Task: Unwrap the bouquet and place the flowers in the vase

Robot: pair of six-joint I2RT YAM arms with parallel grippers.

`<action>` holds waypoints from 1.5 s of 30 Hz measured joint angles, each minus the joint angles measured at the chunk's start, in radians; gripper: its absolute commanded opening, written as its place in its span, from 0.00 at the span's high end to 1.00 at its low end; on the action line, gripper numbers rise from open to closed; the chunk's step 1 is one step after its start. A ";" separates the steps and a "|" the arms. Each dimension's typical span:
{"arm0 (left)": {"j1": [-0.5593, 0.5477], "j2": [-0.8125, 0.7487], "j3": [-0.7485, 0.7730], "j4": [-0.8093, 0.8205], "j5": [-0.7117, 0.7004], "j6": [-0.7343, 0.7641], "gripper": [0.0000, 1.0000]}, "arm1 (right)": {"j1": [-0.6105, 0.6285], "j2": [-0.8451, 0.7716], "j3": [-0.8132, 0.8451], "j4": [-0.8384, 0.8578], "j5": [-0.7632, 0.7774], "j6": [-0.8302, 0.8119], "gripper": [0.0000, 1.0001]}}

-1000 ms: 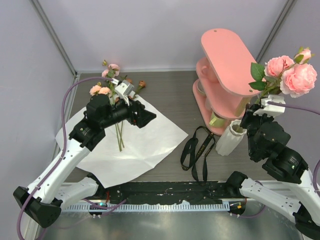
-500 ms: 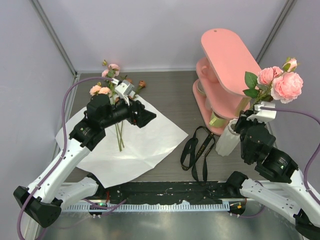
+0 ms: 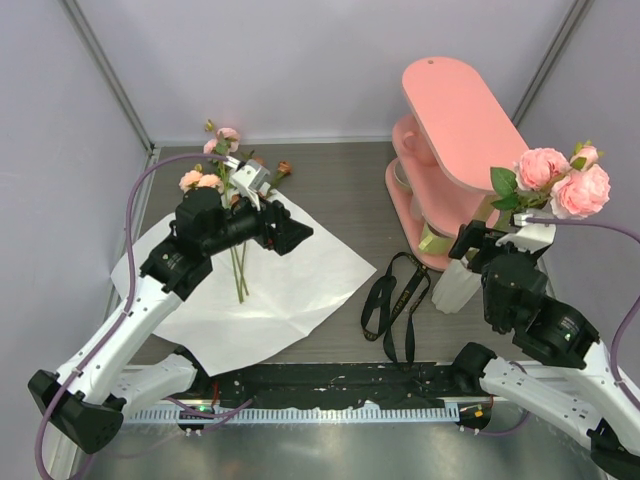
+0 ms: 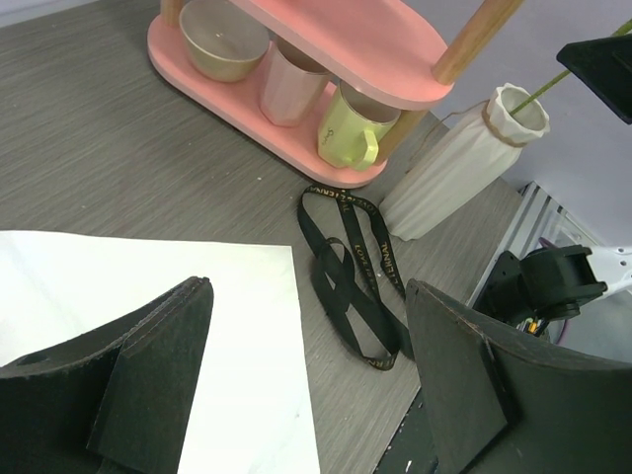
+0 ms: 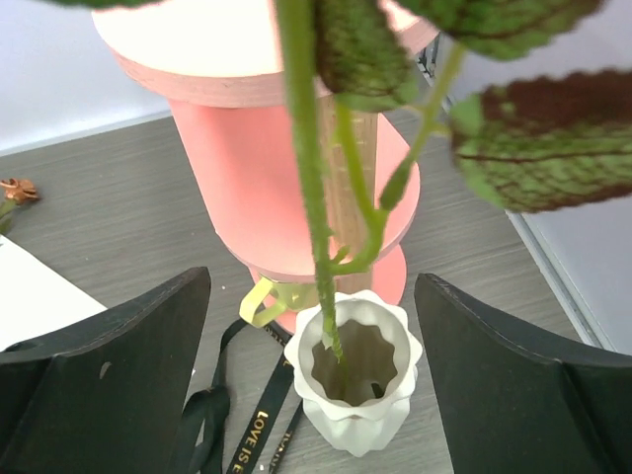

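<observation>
The bouquet is undone: its white paper (image 3: pixel 300 285) lies flat, and the black ribbon (image 3: pixel 395 300) lies loose beside it. Several flowers (image 3: pixel 213 178) rest on the paper's far corner, stems (image 3: pixel 240 268) pointing toward me. My left gripper (image 3: pixel 287 233) hovers open over the paper, holding nothing (image 4: pixel 308 291). Pink roses (image 3: pixel 562 180) stand with their stem (image 5: pixel 304 188) down inside the white ribbed vase (image 5: pixel 355 395). My right gripper (image 5: pixel 311 279) is open just above the vase (image 3: pixel 455 287), its fingers apart on either side of the stem.
A pink three-tier oval shelf (image 3: pixel 452 110) stands right behind the vase, with cups (image 4: pixel 346 128) on its lower tier. Grey walls close in the left, back and right. The ribbon (image 4: pixel 355 267) lies between paper and vase.
My right gripper came down with the pink roses, the stem went into the vase, and the jaws opened. The left arm has not moved.
</observation>
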 measured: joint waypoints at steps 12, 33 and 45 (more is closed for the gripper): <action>0.000 0.018 0.000 -0.013 -0.018 0.014 0.17 | 0.000 0.054 0.188 -0.332 -0.074 0.240 0.07; 0.000 0.060 0.002 -0.055 -0.091 0.028 0.13 | 0.000 0.059 0.158 -0.488 -0.317 0.354 0.04; 0.086 0.216 0.046 -0.169 -0.364 0.039 0.30 | 0.000 0.293 0.226 -0.164 -0.495 0.098 0.04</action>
